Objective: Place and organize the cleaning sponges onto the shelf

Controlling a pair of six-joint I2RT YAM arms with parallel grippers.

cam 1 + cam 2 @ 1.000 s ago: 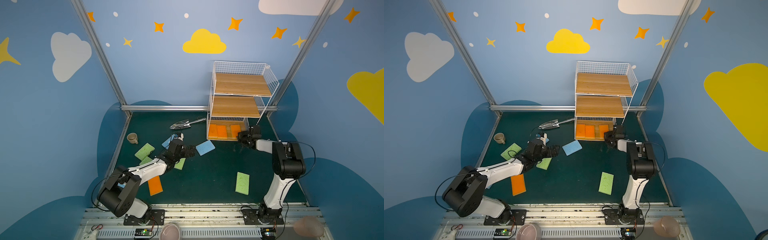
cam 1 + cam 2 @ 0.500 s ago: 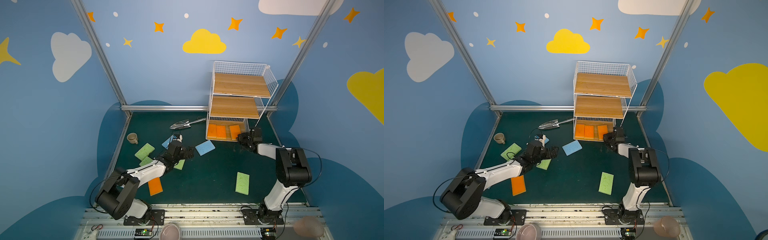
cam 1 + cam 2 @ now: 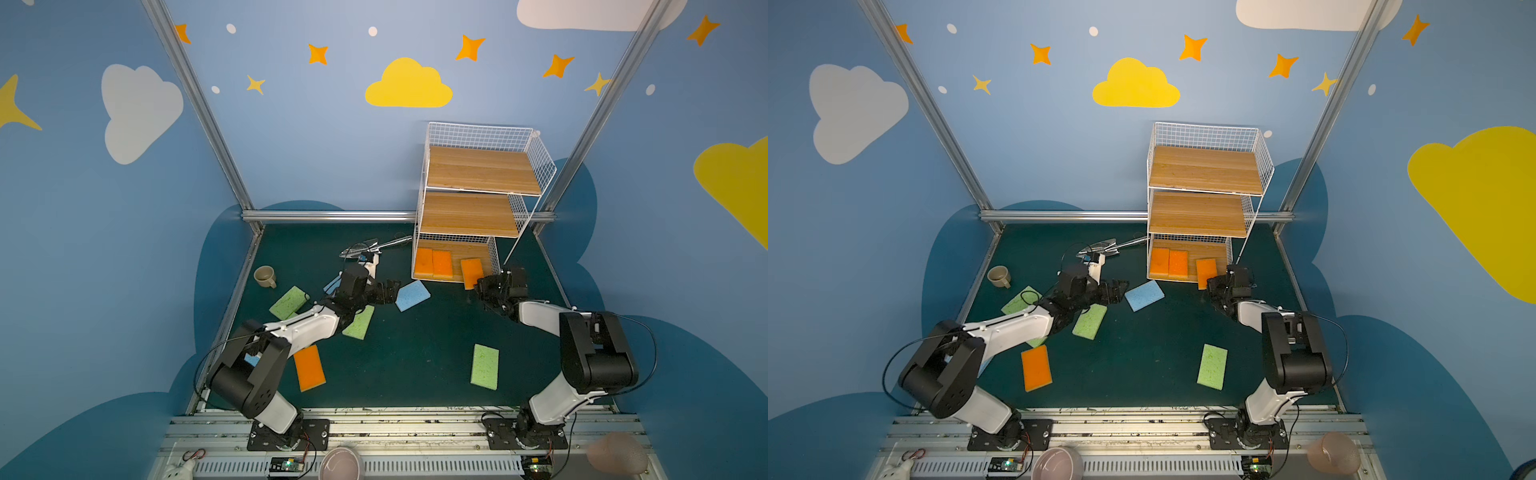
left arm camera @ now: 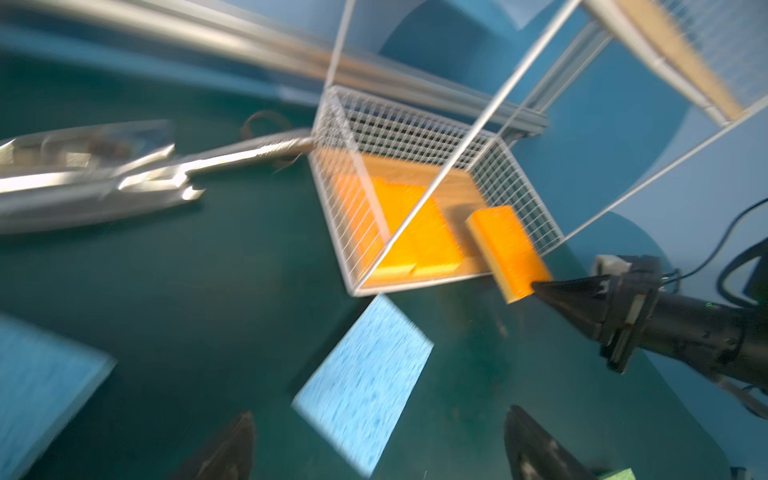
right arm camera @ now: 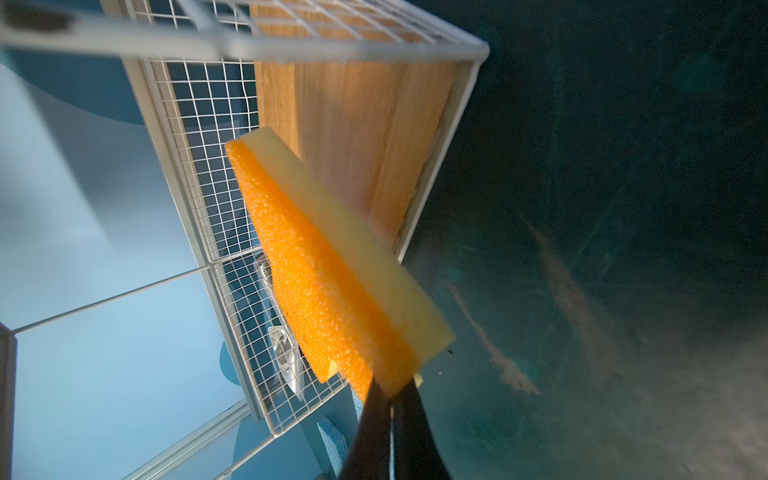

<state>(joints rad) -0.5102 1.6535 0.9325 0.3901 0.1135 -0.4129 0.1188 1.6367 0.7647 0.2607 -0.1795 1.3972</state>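
Note:
The shelf stands at the back right, and two orange sponges lie flat in its bottom tier. A third orange sponge sticks out over the front rim. My right gripper is shut, with its tips against that sponge's near end. My left gripper is open just left of a blue sponge on the mat. Four green sponges and one orange sponge lie loose. Another blue sponge is partly hidden behind the left arm.
A beige mug sits at the mat's left. A metal scoop lies just left of the shelf's bottom tier. Aluminium posts and blue walls close the mat in. A pink bowl and a pink cup rest by the front rail.
The right arm's elbow has sunk toward the front, and its shut gripper has slipped slightly forward at the third orange sponge. The left arm has moved a little toward the back right.

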